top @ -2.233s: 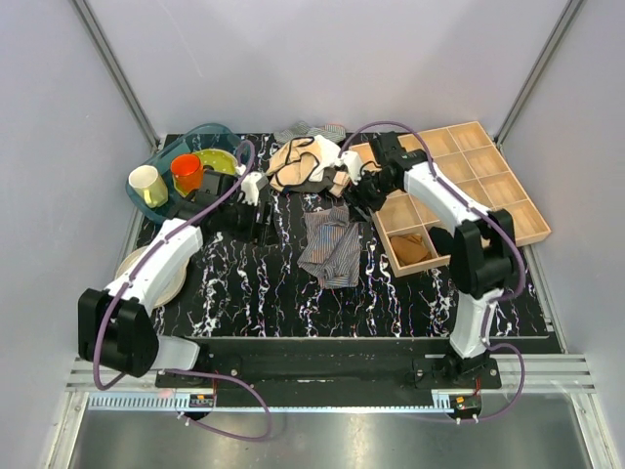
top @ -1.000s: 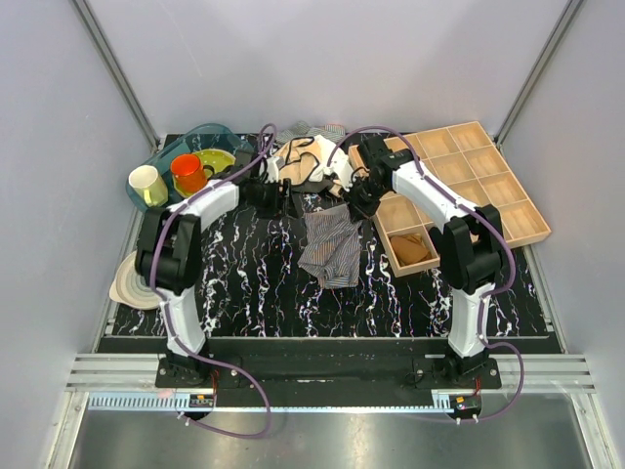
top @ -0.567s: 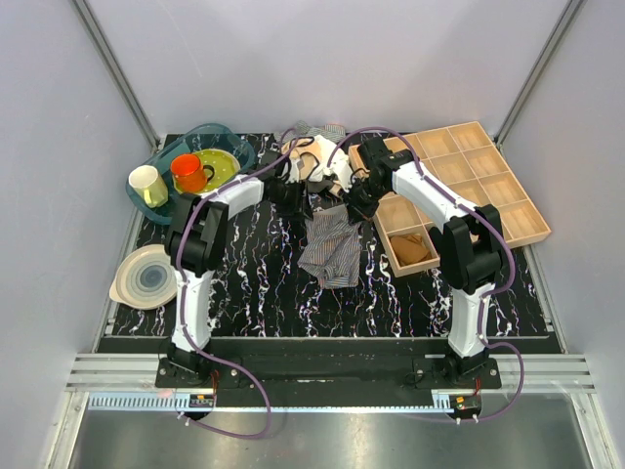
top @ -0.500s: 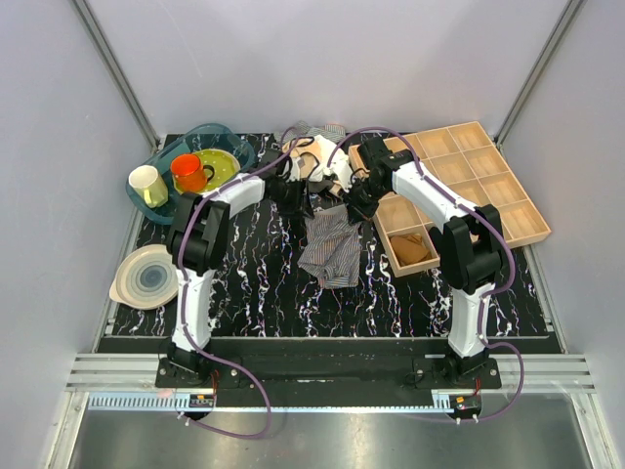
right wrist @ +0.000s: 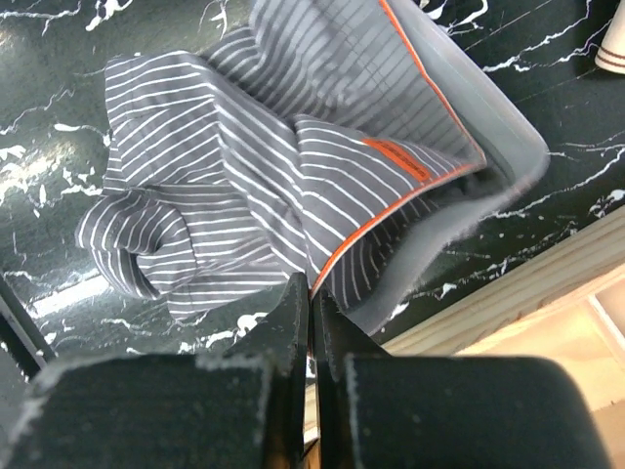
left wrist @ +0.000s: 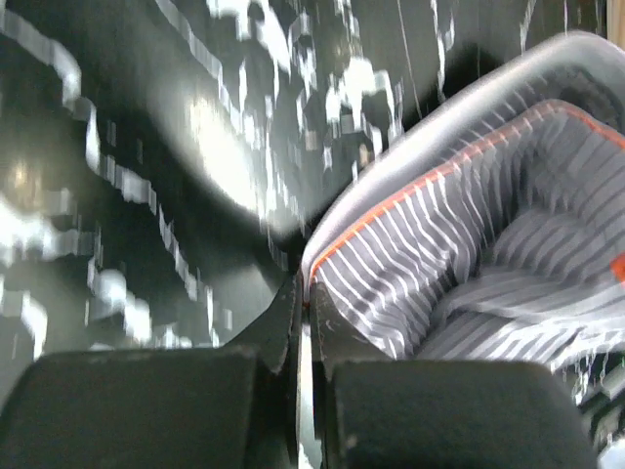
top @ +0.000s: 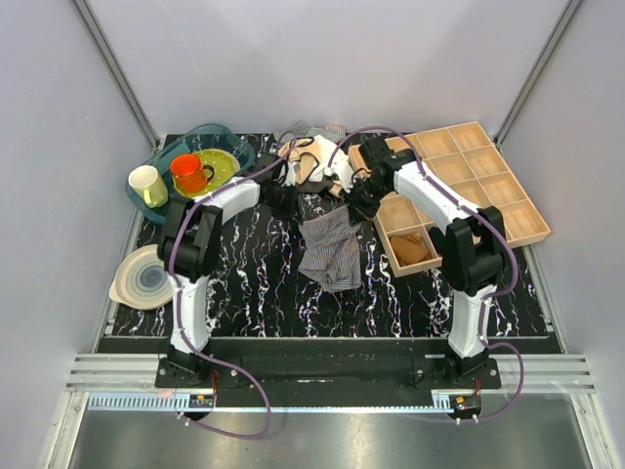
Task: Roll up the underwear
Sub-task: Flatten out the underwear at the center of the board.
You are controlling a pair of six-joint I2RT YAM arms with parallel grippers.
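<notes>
The underwear (top: 332,250), grey with fine white pinstripes and an orange-red trim, lies crumpled on the black marbled mat. Its waistband is stretched between both grippers at the far end. My left gripper (top: 296,206) is shut on the waistband's left corner; in the left wrist view the jaws (left wrist: 305,293) pinch the trimmed edge of the underwear (left wrist: 469,225). Over on the right, my right gripper (top: 354,207) is shut on the other corner. The right wrist view shows its jaws (right wrist: 312,289) closed on the orange-edged hem of the underwear (right wrist: 244,147).
A beige-and-white garment with black trim (top: 311,162) lies just behind the grippers. A wooden compartment tray (top: 488,176) sits at the right, with a tan roll (top: 412,247) in a near cell. A blue basin (top: 210,137) with cups is at the far left and a plate (top: 146,277) lies nearer.
The left arm swung in from the left to the waistband and its gripper closed on the left corner. The right gripper closed on the other corner, and the waistband now spans both.
</notes>
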